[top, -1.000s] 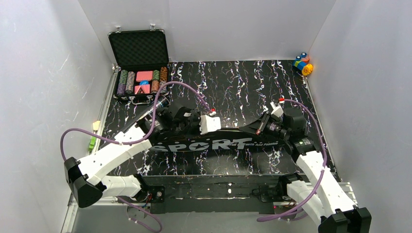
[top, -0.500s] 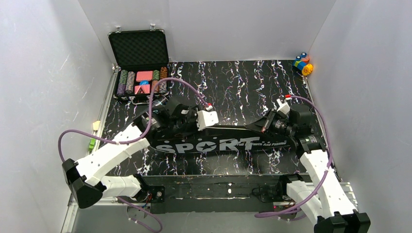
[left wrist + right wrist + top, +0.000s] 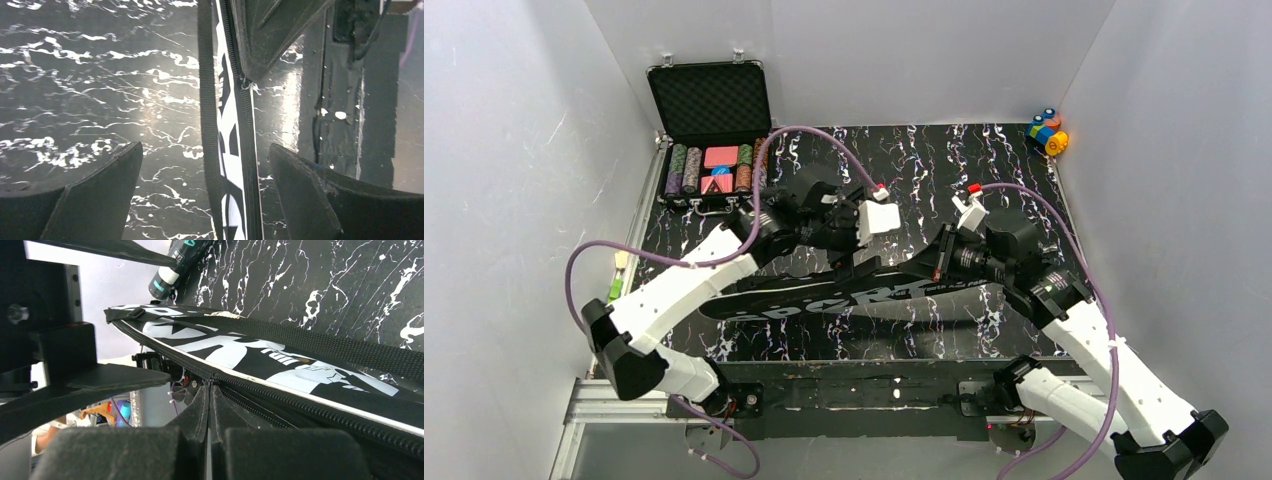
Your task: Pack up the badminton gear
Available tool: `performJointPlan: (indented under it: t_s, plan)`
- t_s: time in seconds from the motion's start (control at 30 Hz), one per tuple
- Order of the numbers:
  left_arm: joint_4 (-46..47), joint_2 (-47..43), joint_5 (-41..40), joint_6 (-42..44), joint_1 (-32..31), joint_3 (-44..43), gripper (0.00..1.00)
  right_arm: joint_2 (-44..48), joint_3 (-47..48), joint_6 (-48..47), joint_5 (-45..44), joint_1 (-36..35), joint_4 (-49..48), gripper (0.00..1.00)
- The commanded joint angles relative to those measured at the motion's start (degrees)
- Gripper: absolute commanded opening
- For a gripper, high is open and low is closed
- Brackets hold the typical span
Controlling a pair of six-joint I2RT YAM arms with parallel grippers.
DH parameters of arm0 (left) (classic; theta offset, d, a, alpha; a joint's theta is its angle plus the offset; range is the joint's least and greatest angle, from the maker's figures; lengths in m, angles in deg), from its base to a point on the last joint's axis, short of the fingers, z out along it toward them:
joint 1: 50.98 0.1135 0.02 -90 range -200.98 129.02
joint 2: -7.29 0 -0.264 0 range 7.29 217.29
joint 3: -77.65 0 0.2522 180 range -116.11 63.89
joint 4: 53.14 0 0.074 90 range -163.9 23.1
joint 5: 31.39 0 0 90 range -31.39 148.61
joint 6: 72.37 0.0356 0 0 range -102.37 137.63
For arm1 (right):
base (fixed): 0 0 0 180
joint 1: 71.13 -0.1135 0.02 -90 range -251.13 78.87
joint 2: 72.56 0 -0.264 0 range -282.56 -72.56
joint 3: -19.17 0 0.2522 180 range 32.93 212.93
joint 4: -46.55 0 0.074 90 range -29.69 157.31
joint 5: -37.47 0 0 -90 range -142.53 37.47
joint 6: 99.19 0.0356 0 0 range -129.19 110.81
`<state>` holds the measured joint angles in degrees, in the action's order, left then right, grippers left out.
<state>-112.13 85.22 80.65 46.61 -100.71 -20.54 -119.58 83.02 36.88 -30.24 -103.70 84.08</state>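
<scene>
1. My left pincer (image 3: 205, 150) is spread wide and holds nothing. Its two fingers (image 3: 100, 190) stand on either side of the bag, apart from it.
2. The bag (image 3: 844, 295), black with "SPORT" in pale letters, lies lengthwise across the middle of the worktop (image 3: 944, 160), between my two arms.
3. In my left wrist view the bag's strap (image 3: 207, 100) and zip (image 3: 247, 130) run straight down between the open fingers.
4. My right pincer (image 3: 210, 385) is closed tight, its tips nipped together on the zip edge of the bag towards its narrow end. I cannot tell whether the pull tab itself is between them.
5. A dark tube (image 3: 175, 265) with a teal end lies on the worktop beyond the bag, seen from my right wrist.
6. An open case (image 3: 712, 100) of poker chips sits at the far left corner and some toy blocks (image 3: 1047, 131) at the far right, both well apart from the bag.
</scene>
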Motion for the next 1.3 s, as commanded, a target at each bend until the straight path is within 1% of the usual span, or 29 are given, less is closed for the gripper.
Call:
performJointPlan:
  t_s: [0.0,0.13,0.2,0.23,0.27,0.3,0.33,0.37,0.4,0.47,0.53,0.6,0.63,0.93,1.0,1.03,1.07,1.1,1.13,1.17,1.2,1.23,1.27]
  plan:
    - [-1.88,2.21,6.88,-0.76,-0.55,-1.37,0.98,1.24,1.63,-0.71,-4.20,-3.06,-4.21,0.01]
    - [-3.84,3.37,10.92,-1.34,-1.47,-1.35,0.98,0.54,2.86,-1.03,-5.41,-4.76,-4.10,0.01]
    - [-4.59,3.67,10.54,-0.43,-2.50,-0.85,0.98,-0.15,3.38,-1.32,-5.58,-5.45,-4.09,0.01]
    - [-4.71,3.83,9.76,0.10,-2.77,-0.49,0.93,-0.44,3.52,-1.44,-5.67,-5.87,-4.06,0.01]
    - [-4.72,4.05,8.98,0.37,-2.84,-0.27,0.84,-0.58,3.68,-1.43,-5.95,-6.24,-4.11,0.01]
    - [-4.77,4.41,7.88,0.49,-2.85,-0.30,0.68,-0.56,3.68,-1.43,-6.18,-6.68,-4.12,0.01]
    - [-4.78,4.83,6.71,0.64,-2.90,-0.39,0.45,-0.55,3.62,-1.43,-6.58,-6.97,-4.08,0.01]
    - [-5.07,5.08,5.91,1.05,-2.92,-0.55,0.31,-0.48,3.47,-1.41,-6.75,-7.09,-4.05,0.01]
    - [-5.53,5.32,5.36,1.53,-2.99,-0.77,0.21,-0.38,3.33,-1.38,-6.95,-7.14,-3.97,0.01]
    - [-6.29,5.48,3.64,2.16,-3.20,-0.75,0.09,0.01,3.33,-1.48,-7.45,-7.15,-3.46,0.01]
    - [-6.79,5.46,2.58,2.44,-3.35,-0.71,0.07,0.17,3.35,-1.57,-7.89,-7.15,-2.94,0.01]
    - [-7.33,5.29,1.89,3.25,-3.50,-0.68,0.01,0.29,3.42,-1.65,-8.13,-7.15,-2.33,0.01]
    - [-7.49,5.11,1.53,3.43,-3.52,-0.68,0.00,0.34,3.24,-1.61,-8.28,-7.19,-1.94,0.01]
    - [-9.36,2.86,-0.38,5.39,-3.53,1.91,0.00,3.60,-1.66,0.12,-10.95,-7.15,-1.74,0.01]
    - [-9.60,2.43,0.06,5.39,-3.53,2.31,0.00,4.00,-3.08,0.52,-10.49,-7.15,-2.93,0.01]
    - [-9.73,2.56,0.31,5.22,-3.53,2.41,0.12,3.91,-3.36,0.74,-10.04,-7.15,-3.65,0.01]
    - [-9.74,2.82,0.17,4.75,-3.59,2.22,0.45,3.59,-3.16,0.90,-9.47,-7.15,-4.06,0.01]
    - [-9.79,3.23,0.16,4.47,-3.70,2.01,0.63,2.97,-2.75,0.84,-8.76,-7.15,-4.18,0.01]
    - [-10.08,3.66,0.22,4.76,-3.70,1.61,0.69,2.32,-2.16,0.58,-8.32,-7.19,-4.10,0.01]
    - [-9.98,3.98,-0.07,4.92,-3.70,1.27,0.80,1.73,-1.52,0.26,-8.10,-7.34,-3.95,0.01]
    - [-9.23,4.20,-0.75,4.95,-3.71,1.06,0.96,1.46,-1.07,-0.05,-8.13,-7.59,-3.85,0.01]
    - [-8.15,4.30,-1.95,4.71,-3.70,1.00,0.98,1.34,-0.77,-0.37,-8.39,-7.81,-3.63,0.01]
    - [-6.93,4.21,-2.95,4.76,-3.70,0.94,0.98,1.38,-0.50,-0.67,-8.56,-7.99,-3.50,0.01]
